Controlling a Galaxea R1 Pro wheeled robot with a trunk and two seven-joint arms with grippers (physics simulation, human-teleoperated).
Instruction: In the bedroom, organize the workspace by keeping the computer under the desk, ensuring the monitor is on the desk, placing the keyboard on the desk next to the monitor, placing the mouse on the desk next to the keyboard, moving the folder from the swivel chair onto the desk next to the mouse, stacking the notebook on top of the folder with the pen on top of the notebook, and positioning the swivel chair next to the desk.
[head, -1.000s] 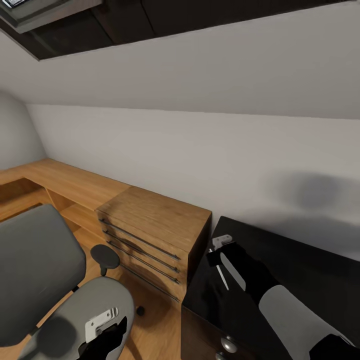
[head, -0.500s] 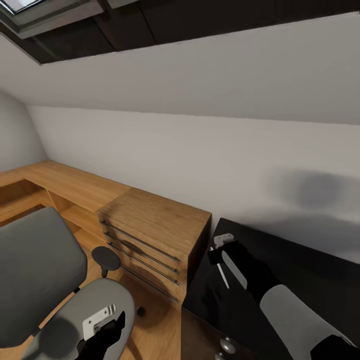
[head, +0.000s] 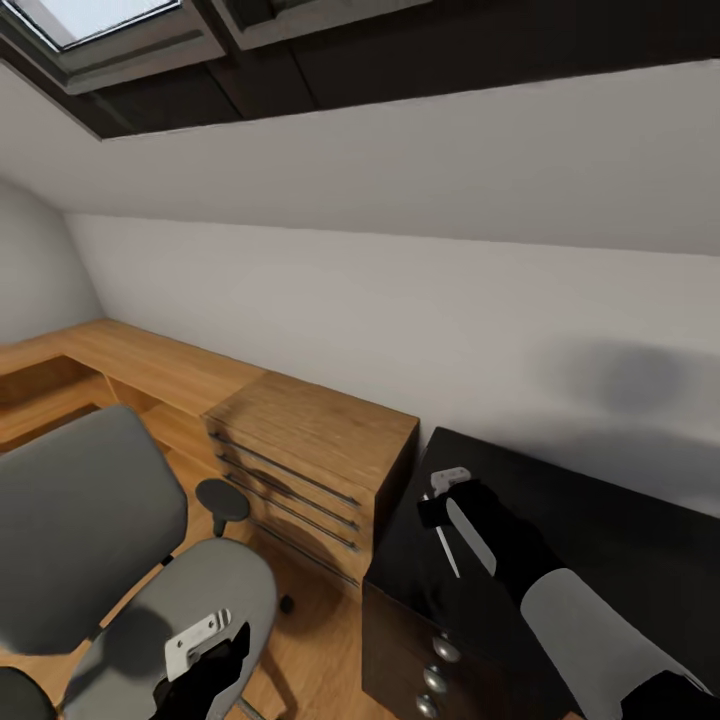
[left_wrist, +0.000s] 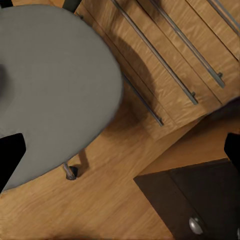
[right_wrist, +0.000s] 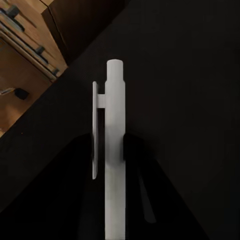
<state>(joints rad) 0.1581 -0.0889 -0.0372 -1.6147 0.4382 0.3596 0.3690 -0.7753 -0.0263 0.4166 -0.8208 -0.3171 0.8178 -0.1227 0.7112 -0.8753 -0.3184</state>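
Observation:
My right gripper (head: 441, 513) is shut on the white pen (right_wrist: 114, 150), holding it just above the left end of the black desk (head: 610, 520). In the right wrist view the pen with its clip stands against the dark desktop (right_wrist: 190, 75). The grey swivel chair (head: 80, 520) stands at the lower left. My left gripper (head: 205, 665) hangs open over its seat (left_wrist: 50, 80), fingers (left_wrist: 10, 155) wide apart and holding nothing. The visible seat is bare grey padding. Computer, monitor, keyboard, mouse, folder and notebook are out of view.
An oak drawer unit (head: 310, 460) with long metal handles stands between chair and desk, joined to a low oak shelf (head: 110, 355) along the white wall. The desk's dark drawer front has round knobs (head: 437, 650). Wood floor (left_wrist: 100, 200) shows below. A sloped ceiling with a skylight (head: 100, 20) hangs overhead.
The whole head view has shifted, bringing in more of the skylight, the chair and the desk's drawer front. The pen stays in my right gripper; the left gripper stays open over the seat.

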